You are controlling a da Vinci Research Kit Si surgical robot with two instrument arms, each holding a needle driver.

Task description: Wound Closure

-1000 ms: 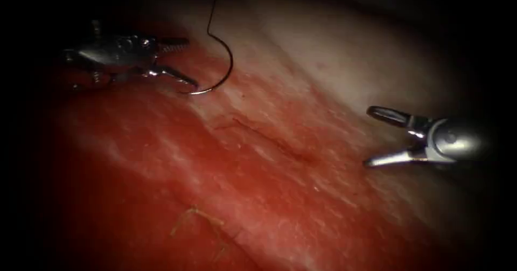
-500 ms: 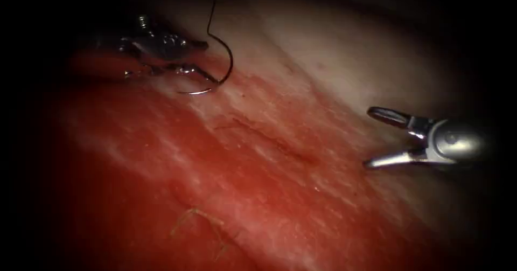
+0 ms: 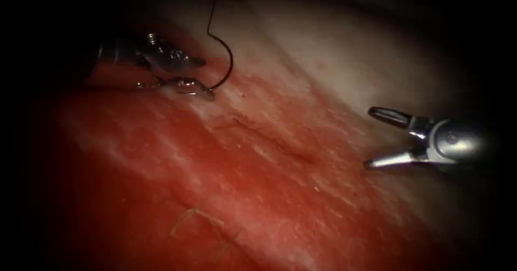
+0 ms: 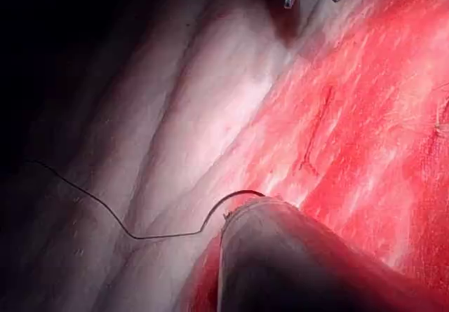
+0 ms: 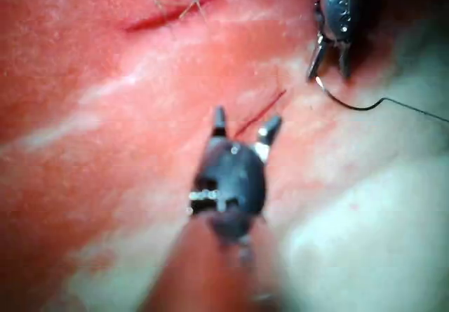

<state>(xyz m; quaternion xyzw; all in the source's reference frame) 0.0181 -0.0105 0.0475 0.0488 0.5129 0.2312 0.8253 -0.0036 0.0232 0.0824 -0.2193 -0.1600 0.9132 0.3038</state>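
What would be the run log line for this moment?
left tool: open, at needle tip | right tool: open, empty | needle: lying on tissue, left of cut

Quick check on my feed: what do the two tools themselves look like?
Both are small silver metal needle drivers. The right arm's tool has two slim tapered fingers on a rounded, shiny wrist hub. The left arm's tool is silver too, with a small coiled spring-like part behind its fingers.

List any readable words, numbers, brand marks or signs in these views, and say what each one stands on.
None: no text on the left tool, the right tool, the needle, the thread or the tissue.
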